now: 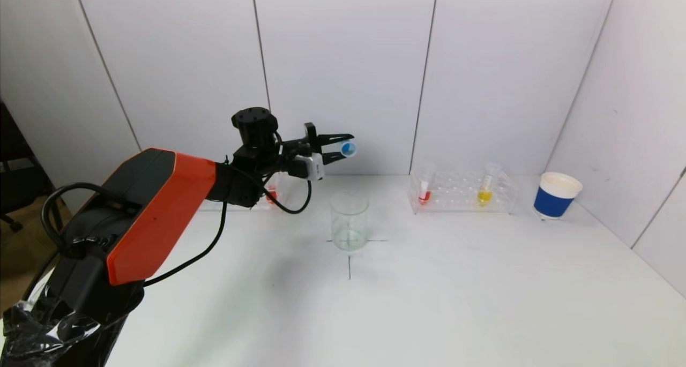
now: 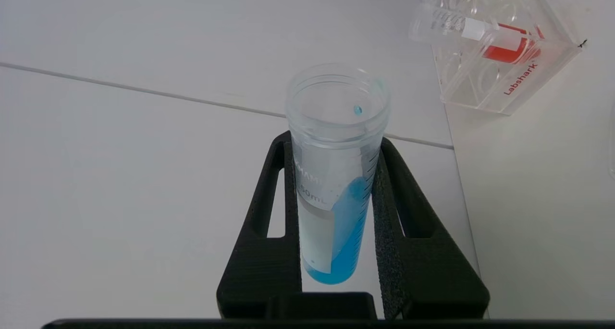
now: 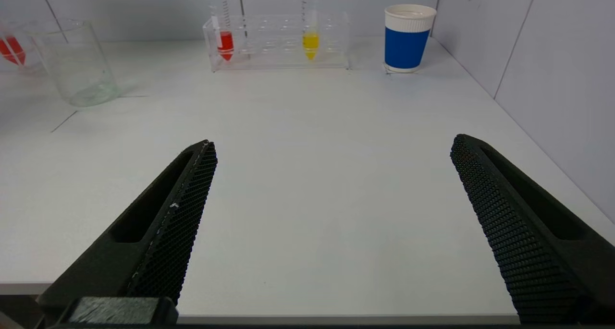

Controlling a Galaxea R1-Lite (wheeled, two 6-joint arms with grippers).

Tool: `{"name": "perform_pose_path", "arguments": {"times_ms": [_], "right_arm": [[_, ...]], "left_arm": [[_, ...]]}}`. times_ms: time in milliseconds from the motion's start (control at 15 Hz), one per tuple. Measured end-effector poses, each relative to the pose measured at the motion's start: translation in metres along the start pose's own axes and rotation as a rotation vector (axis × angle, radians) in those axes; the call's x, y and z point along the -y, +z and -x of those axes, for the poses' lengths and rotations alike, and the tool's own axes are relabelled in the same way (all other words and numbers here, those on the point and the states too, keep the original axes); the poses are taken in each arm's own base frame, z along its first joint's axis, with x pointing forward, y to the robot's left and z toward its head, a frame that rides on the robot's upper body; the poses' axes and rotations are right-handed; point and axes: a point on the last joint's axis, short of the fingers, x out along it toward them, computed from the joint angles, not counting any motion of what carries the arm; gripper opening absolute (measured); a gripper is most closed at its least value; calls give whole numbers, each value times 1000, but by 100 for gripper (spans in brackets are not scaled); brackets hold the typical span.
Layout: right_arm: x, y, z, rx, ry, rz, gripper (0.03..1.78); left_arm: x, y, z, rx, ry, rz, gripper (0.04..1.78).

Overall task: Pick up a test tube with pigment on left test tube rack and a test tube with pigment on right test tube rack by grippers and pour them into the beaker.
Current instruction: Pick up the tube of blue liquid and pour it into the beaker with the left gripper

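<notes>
My left gripper point(image 1: 337, 146) is shut on a test tube with blue pigment point(image 1: 348, 149), held tilted on its side in the air above and just behind the clear beaker point(image 1: 349, 221). In the left wrist view the blue tube point(image 2: 336, 175) sits between the black fingers point(image 2: 269, 233). The left rack point(image 2: 504, 55) holds a red tube point(image 2: 499, 43) and is mostly hidden behind the arm in the head view. The right rack point(image 1: 463, 193) holds a red tube point(image 1: 424, 190) and a yellow tube point(image 1: 486, 185). My right gripper point(image 3: 331, 175) is open and empty, well above the table's front edge.
A blue and white paper cup point(image 1: 556, 194) stands at the far right beside the right rack. White wall panels close the back and right side. A black cross mark point(image 1: 349, 260) lies on the table under the beaker.
</notes>
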Motion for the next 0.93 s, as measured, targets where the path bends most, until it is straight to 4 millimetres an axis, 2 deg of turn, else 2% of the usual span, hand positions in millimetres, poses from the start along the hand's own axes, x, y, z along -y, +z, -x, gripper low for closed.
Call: {"name": "perform_pose_path", "arguments": {"times_ms": [533,933], "right_arm": [[0,0,0,0,0,0,177],[0,0,0,0,0,0,177]], "left_arm": [[10,-1,2,3,15,-97,45],[26,-2,5,13,25,-162,45]]}}
